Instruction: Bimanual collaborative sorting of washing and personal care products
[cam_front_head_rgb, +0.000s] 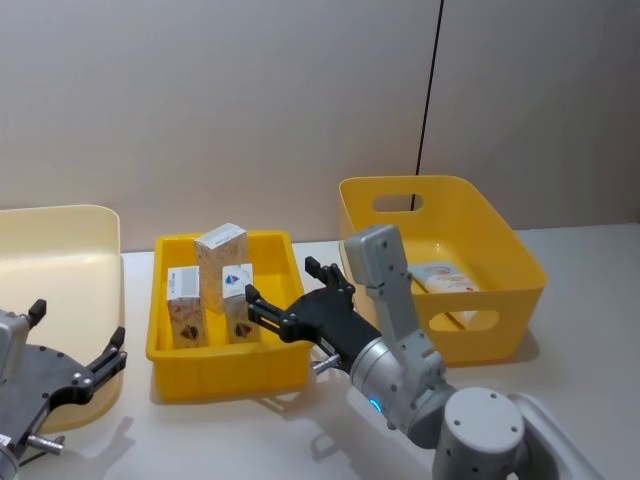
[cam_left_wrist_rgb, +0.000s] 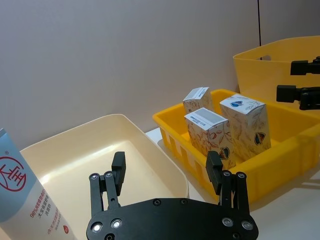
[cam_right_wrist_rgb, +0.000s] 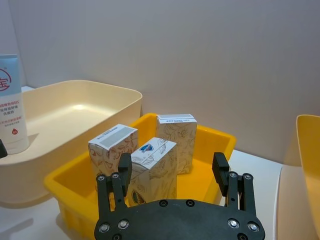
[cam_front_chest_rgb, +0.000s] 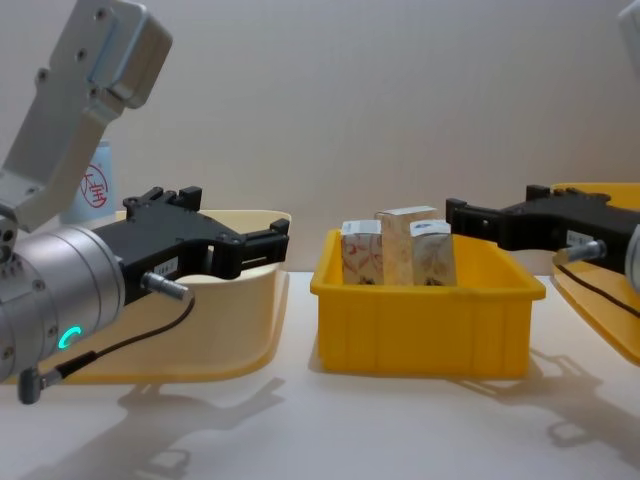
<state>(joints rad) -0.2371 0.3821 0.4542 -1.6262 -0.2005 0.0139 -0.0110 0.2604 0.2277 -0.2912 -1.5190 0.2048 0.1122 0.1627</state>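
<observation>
Over the yellow tray (cam_front_head_rgb: 225, 365) rim, the right hand (cam_front_head_rgb: 282, 283) hovers spread

Three beige cartons (cam_front_head_rgb: 221, 262) with reddish swirls stand upright, bunched together in the shallow yellow tray (cam_front_head_rgb: 225, 365). One blue-white tube (cam_right_wrist_rgb: 11, 107) with red print stands upright by the cream bin (cam_right_wrist_rgb: 75, 110).
</observation>
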